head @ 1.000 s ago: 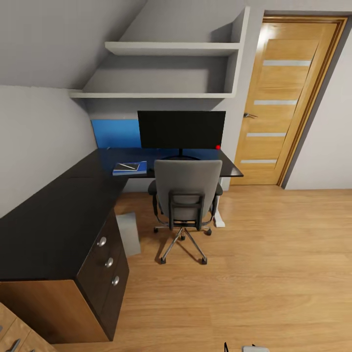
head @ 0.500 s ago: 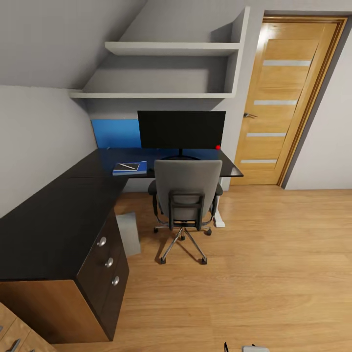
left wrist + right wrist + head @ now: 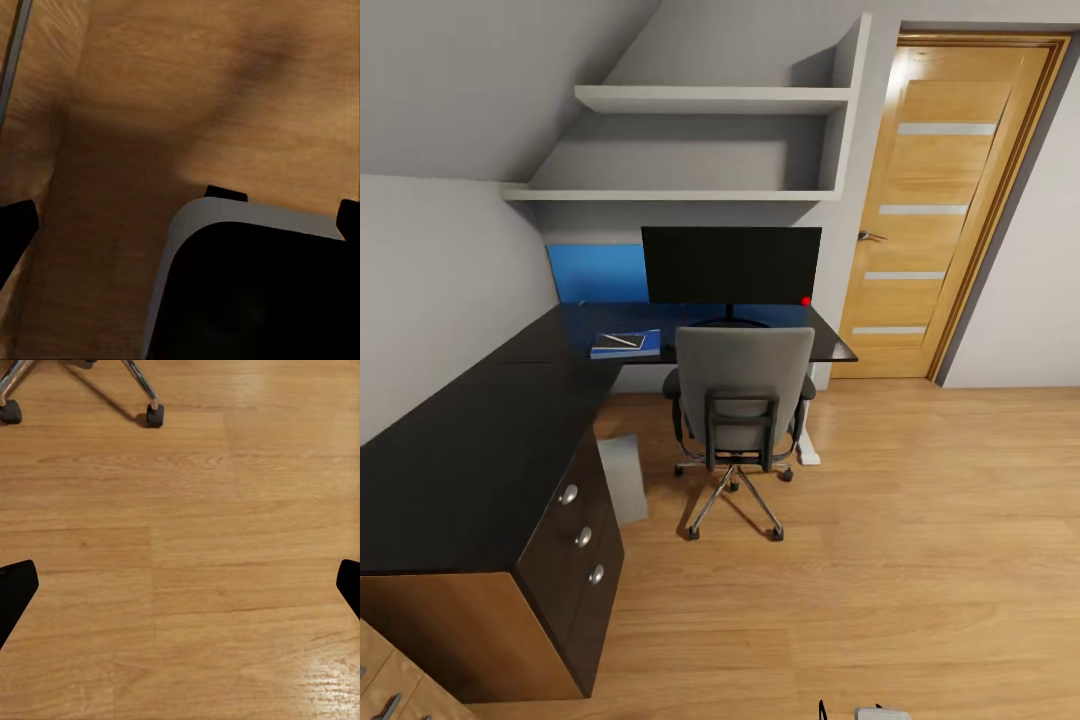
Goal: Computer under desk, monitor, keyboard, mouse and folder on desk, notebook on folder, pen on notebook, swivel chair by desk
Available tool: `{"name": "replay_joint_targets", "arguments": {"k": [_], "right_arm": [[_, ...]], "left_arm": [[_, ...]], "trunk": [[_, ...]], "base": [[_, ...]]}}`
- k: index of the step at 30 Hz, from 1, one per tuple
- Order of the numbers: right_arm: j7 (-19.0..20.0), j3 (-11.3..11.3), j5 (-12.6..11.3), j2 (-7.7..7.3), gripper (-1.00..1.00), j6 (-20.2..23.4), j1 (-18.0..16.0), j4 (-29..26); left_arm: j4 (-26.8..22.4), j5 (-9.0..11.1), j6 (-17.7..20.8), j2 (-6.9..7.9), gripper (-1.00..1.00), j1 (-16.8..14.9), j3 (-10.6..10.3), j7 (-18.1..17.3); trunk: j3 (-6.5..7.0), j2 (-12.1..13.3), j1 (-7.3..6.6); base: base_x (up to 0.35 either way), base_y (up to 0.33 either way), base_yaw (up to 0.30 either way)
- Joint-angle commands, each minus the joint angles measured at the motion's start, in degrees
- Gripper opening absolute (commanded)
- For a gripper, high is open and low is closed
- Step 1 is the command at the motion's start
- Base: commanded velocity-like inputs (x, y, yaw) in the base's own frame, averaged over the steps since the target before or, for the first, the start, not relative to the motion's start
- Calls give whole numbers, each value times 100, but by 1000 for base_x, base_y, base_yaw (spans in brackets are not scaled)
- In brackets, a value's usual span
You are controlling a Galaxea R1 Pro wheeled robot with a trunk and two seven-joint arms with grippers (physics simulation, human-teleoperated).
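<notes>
- Presently, swivel chair (image 3: 740, 400): frame centre, tucked against the dark surface (image 3: 480, 450).
- Monitor (image 3: 731, 265): upright on the surface, behind the chair.
- Notebook (image 3: 626, 343): left of chair.
- Left gripper (image 3: 180, 225), right gripper (image 3: 180, 585): fingers apart above floor (image 3: 880, 560).

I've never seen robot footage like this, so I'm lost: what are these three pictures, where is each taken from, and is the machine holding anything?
These are simulator renders from a wheeled robot with two arms. The big picture comes from a camera on its head, looking down into a bedroom. A black L-shaped desk carries a monitor and a blue stack that looks like a notebook with a pen on top. A grey swivel chair stands at the desk, its back toward the robot. A wooden door is on the right.

The other two pictures come from cameras on the arms, looking along each tool. The right tool hangs open over bare wooden floor, with the chair's casters beyond. The left tool is also open, above floor and a dark, grey-edged part. Neither holds anything.
</notes>
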Motion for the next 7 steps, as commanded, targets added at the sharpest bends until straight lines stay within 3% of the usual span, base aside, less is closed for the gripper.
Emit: {"name": "replay_joint_targets", "arguments": {"k": [1,5,7], "right_arm": [[-23,49,-32,3,100,-20,-4,14],[-23,47,-32,3,100,-20,-4,14],[-23,49,-32,3,100,-20,-2,14]], "left_arm": [[-11,-5,949,1,100,2,-48,55],[-11,-8,1782,1,100,2,-49,54],[-13,-9,2023,1,100,2,-51,53]], "trunk": [[-4,-2,0],[-4,-2,0],[-4,-2,0]], "base": [[0,0,0],[0,0,0],[0,0,0]]}}
